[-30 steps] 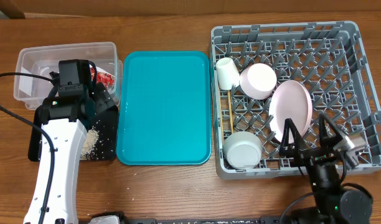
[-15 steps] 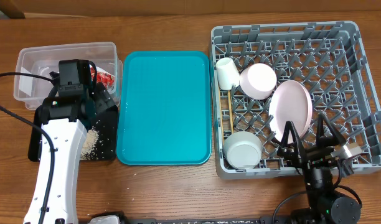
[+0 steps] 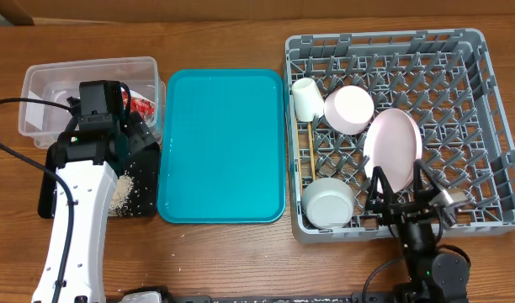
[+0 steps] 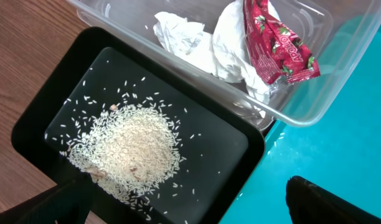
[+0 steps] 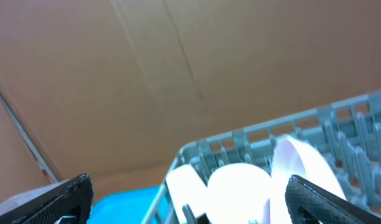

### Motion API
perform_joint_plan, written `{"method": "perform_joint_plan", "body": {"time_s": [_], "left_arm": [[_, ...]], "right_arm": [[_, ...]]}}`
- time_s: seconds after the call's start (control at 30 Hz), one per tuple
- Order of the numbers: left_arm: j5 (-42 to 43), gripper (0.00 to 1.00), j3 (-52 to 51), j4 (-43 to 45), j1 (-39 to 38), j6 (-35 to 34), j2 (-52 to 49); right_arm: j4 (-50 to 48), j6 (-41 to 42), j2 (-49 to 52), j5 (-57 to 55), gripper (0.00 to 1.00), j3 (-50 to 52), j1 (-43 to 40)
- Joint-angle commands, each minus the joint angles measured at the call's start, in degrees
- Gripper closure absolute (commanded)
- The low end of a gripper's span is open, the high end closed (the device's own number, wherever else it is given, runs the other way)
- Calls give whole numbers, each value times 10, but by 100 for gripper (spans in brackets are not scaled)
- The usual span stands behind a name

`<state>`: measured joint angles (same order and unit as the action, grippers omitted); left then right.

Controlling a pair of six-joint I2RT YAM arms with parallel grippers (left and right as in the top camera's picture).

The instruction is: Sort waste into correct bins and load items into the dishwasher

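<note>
My left gripper (image 4: 190, 208) hangs open over the black tray (image 4: 225, 140), which holds a pile of rice (image 4: 131, 152). Behind it, the clear tub (image 4: 305, 109) contains the crumpled napkin (image 4: 197, 43) and the red wrapper (image 4: 277, 43). In the grey dish rack (image 3: 459, 93) stand the white cup (image 3: 304, 98), pink bowl (image 3: 349, 109), pink plate (image 3: 393, 143) on edge, white bowl (image 3: 329, 202) and chopsticks (image 3: 311, 151). My right gripper (image 3: 398, 178) stands open and empty at the rack's near edge, by the plate. The right wrist view shows the rack (image 5: 240, 143) and plate (image 5: 296, 165) ahead.
A teal serving tray (image 3: 222, 145) lies between the bins and the rack, with nothing on it. My left arm (image 3: 72, 227) covers part of the black tray. Bare wooden table (image 3: 224, 261) runs along the front edge.
My right gripper has come down at the rack's near edge, still open. The left arm and all the items have stayed put.
</note>
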<state>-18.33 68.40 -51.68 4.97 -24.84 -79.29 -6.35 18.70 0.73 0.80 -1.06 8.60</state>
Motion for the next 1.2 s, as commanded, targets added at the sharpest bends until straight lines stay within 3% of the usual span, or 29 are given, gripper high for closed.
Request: {"method": "perform_joint_plan", "body": {"time_s": [0.0,0.13,0.3,1.17], "left_arm": [[4,0,7,0,3,6,5],[4,0,7,0,3,6,5],[4,0,7,0,2,6,5],[4,0,7,0,2,6,5]], "right_arm": [[38,6,-6,-7,0,6,-7],[111,-9,-6,-5,0,6,-21],[112,-69,-6,4,0,6,-28],[112,-70,-6,2,0,6,-28]]}}
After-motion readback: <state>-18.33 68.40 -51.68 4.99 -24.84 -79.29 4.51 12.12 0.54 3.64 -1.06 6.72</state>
